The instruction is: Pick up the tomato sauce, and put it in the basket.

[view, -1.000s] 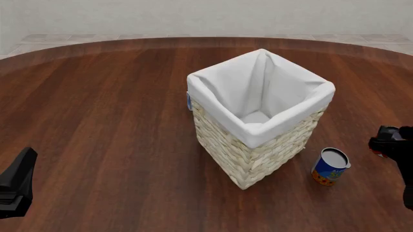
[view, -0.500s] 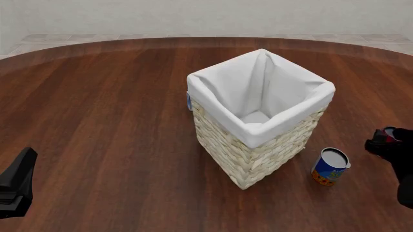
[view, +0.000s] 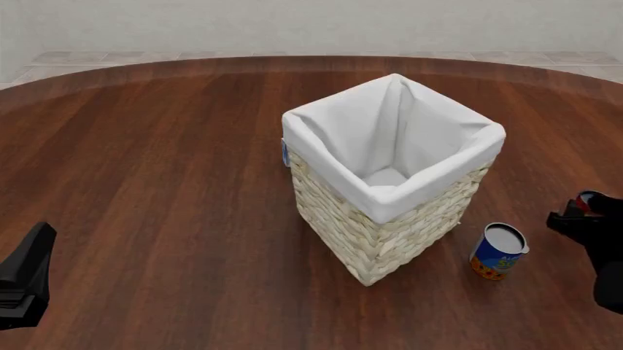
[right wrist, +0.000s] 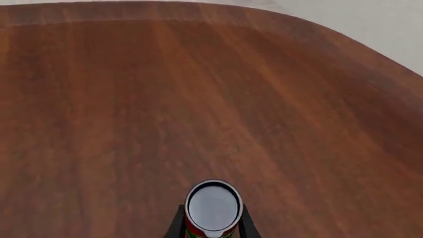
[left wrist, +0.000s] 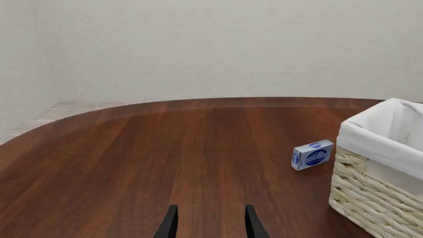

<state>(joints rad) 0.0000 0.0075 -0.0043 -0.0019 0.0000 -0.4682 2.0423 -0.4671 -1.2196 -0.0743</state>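
Note:
The tomato sauce point(right wrist: 213, 207) stands upright on the table, with its grey metal top and a strip of red label showing. My right gripper point(right wrist: 211, 224) is open, one finger on each side of the can and close to its wall. From the front, only a red sliver of the tomato sauce point(view: 587, 200) peeks out behind the right gripper point(view: 582, 221) at the table's right edge. The basket point(view: 389, 244), woven with a white lining, stands mid-table to the can's left. My left gripper point(left wrist: 210, 225) is open and holds nothing, low at the near left point(view: 25, 281).
A blue-and-orange can point(view: 498, 251) stands between the basket and the right gripper. A small blue-and-white box point(left wrist: 312, 154) lies against the basket's far-left side, barely showing from the front point(view: 285, 152). Brown wooden tabletop point(view: 156, 182) spreads to the left.
The right gripper has dropped lower around the tomato sauce, and the can's top now shows beside it. The left arm, basket and blue-and-orange can have not moved.

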